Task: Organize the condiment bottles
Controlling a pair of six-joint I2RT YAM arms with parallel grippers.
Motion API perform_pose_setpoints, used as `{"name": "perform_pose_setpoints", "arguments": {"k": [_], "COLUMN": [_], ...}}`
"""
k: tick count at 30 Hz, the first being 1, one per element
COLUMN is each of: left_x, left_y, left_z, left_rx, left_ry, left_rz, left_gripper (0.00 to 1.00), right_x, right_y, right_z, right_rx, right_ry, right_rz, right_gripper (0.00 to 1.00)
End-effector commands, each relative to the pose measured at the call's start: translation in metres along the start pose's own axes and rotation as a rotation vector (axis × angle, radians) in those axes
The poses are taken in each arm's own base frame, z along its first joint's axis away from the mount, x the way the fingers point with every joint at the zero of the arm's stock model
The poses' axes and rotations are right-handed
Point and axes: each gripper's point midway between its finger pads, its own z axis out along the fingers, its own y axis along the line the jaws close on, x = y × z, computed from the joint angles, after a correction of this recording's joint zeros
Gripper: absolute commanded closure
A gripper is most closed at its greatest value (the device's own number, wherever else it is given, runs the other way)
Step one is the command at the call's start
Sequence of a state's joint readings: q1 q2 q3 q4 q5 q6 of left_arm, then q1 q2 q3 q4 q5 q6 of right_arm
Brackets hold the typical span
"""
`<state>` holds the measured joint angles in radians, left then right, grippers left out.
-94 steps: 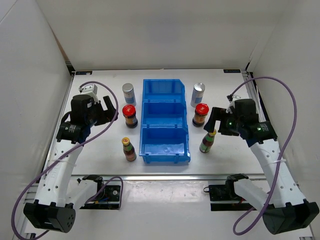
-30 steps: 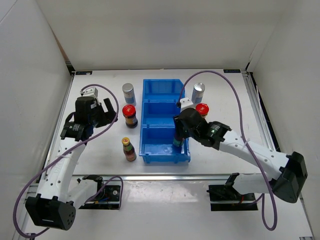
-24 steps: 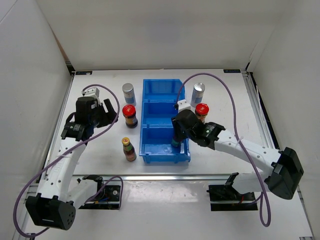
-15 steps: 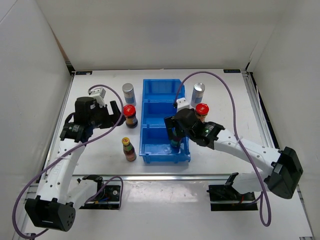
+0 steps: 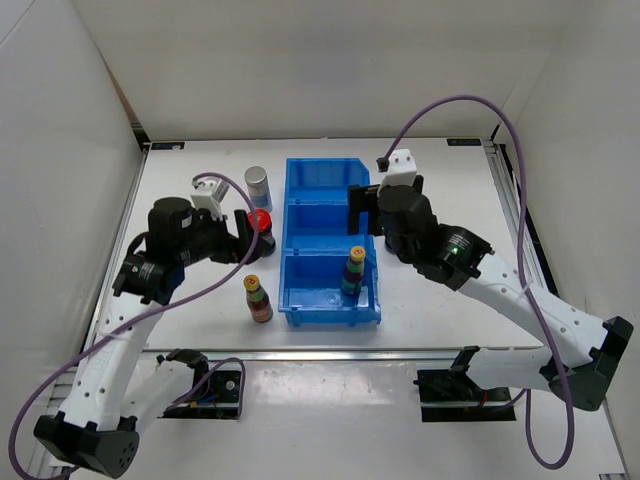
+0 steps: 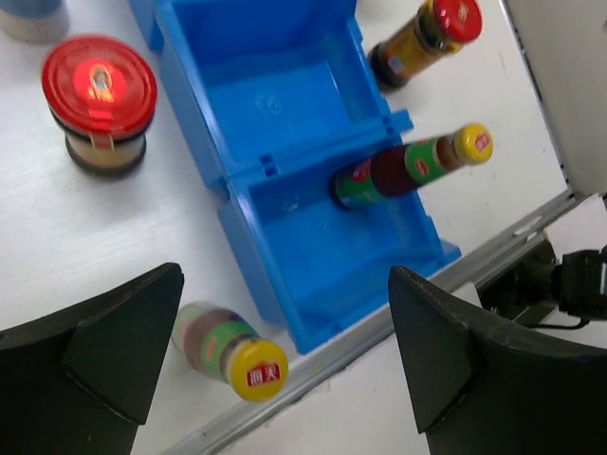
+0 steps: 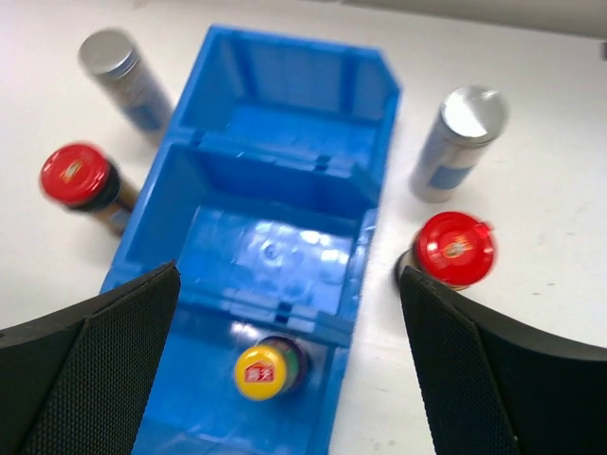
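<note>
Yellow-capped bottle (image 5: 353, 272); slim, banded cylinder

Lab test cell, white walls (image 5: 300, 70), aluminium rail (image 5: 300, 352)

Yellow-capped bottle (image 5: 353, 270) upright in nearest compartment of blue bin (image 5: 318, 225)

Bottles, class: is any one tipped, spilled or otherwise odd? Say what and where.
Nothing stands out. One yellow-capped bottle stands in the blue bin's near compartment; the rest stand upright on the table, nothing spilled.
</note>
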<state>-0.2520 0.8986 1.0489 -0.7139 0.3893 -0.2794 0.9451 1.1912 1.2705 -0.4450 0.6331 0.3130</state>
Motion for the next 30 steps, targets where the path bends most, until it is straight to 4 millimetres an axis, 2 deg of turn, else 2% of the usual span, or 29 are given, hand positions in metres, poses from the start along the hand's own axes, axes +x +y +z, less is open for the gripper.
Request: {"name": "perform_pose_setpoints", "arguments": {"k": [1,3,4,6,10,12,15,17,22,25,30], "left_x": [0.024,0.024,0.03,0.036,0.038,0.049,0.062,0.063,0.063,0.072,0.088], "left_y": [0.001,0.006,0.017,0.021,0.036,0.044,0.044,0.04,0.036,0.035,0.023], "left_z": [-0.009,-0.017,-0.017,-0.02,-0.017,-0.007,0.0,0.001,-0.01,-0.01,0.001], "left_rx": [-0.039,-0.087,-0.141,-0.163,-0.246,-0.27,-0.27,-0.265,-0.258,-0.26,-0.239], "left_ry": [0.016,-0.031,-0.041,-0.058,-0.065,-0.001,0.065,0.063,0.041,0.071,0.169], "left_rz": [-0.029,-0.04,-0.07,-0.073,-0.097,-0.111,-0.157,-0.193,-0.22,-0.219,-0.219], "left_gripper": [0.0,0.0,0.0,0.0,0.0,0.0,0.0,0.0,0.0,0.0,0.0], "right_x": [-0.023,-0.023,-0.023,-0.016,-0.011,-0.009,-0.009,-0.007,0.003,0.006,0.012], "right_y": [-0.024,-0.024,-0.024,-0.019,-0.012,-0.011,-0.011,-0.013,-0.015,-0.016,-0.012], "right_z": [-0.009,-0.011,-0.011,-0.01,-0.01,-0.01,-0.01,-0.011,-0.01,-0.009,-0.004], "right_rx": [0.126,0.115,0.115,0.083,0.046,0.04,0.04,0.042,0.047,0.049,0.043], "right_ry": [-0.07,-0.059,-0.059,-0.034,-0.016,-0.005,-0.005,0.003,0.018,0.026,0.044], "right_rz": [-0.012,-0.045,-0.045,-0.056,-0.04,-0.037,-0.037,-0.053,-0.064,-0.069,-0.079], "right_gripper": [0.0,0.0,0.0,0.0,0.0,0.0,0.0,0.0,0.0,0.0,0.0]}}
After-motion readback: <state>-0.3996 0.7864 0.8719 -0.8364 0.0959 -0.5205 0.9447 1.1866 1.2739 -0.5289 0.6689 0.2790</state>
